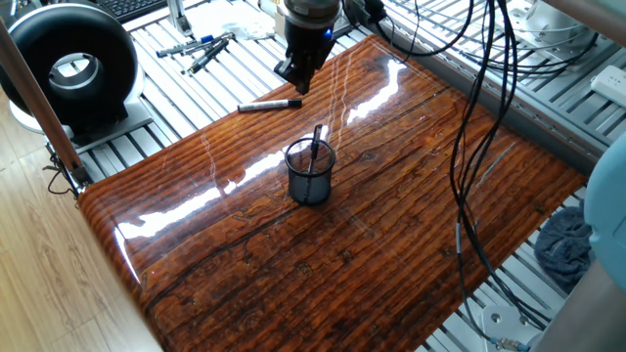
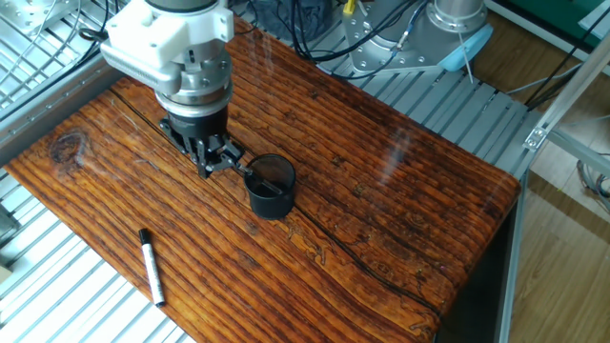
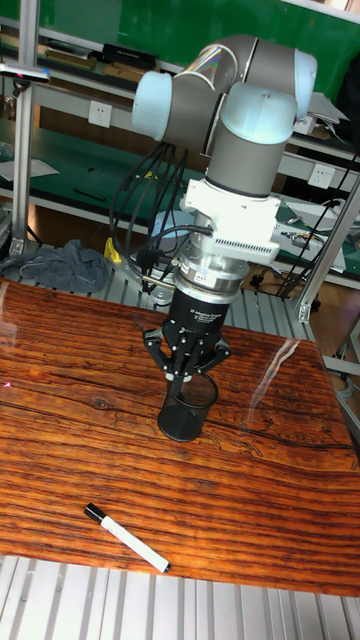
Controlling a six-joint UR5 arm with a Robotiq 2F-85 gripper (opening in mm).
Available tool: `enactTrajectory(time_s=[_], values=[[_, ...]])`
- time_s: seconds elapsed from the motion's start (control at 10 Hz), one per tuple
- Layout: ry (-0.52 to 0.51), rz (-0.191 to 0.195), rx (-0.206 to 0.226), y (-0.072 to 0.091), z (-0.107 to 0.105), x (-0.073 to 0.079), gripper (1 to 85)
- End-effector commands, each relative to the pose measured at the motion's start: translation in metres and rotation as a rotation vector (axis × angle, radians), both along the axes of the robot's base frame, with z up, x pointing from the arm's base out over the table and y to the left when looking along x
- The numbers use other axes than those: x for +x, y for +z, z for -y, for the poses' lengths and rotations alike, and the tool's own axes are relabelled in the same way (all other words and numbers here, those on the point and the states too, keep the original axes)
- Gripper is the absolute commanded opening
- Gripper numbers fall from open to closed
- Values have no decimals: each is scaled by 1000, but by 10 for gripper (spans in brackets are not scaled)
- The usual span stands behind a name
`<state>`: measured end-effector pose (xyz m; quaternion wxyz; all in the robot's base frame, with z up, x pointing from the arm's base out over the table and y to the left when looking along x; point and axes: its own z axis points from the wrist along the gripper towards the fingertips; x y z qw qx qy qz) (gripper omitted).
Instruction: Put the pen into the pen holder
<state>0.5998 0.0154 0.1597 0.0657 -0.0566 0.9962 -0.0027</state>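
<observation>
A glossy striped brown wooden desk (image 1: 391,244) sits on a ribbed grey metal bench (image 1: 147,147), pale wood-plank floor (image 1: 39,284) alongside, green wall (image 3: 100,20) behind.

Robotics lab: aluminium-profile bench (image 1: 186,93), dangling cables (image 1: 489,117), wall sockets (image 3: 98,113).

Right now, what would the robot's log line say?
gripper: empty, raised | pen: lying flat, untouched | pen holder: upright

Lighting: bright, even, from overhead. Glare: broad white streaks on the glossy table (image 1: 245,176), strongest in one fixed view; faint sheen in the other fixed view. Shadows: soft, short. Focus: sharp throughout; gripper (image 2: 212,160) slightly soft. Distortion: none evident at the edges.
</observation>
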Motion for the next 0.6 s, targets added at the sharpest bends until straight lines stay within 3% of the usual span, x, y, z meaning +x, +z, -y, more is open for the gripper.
enactTrajectory(time_s=[0.0, 0.1, 0.2, 0.3, 0.4, 0.5], values=[[-48, -55, 35, 1, -7, -14, 13], [-54, -78, 67, 1, -16, -19, 13], [-50, -1, 98, 3, -23, 1, 13], [-53, 29, 92, 5, -21, 9, 13], [-76, 3, 74, 3, -16, 2, 13], [-126, -75, 86, 1, -19, -18, 13]])
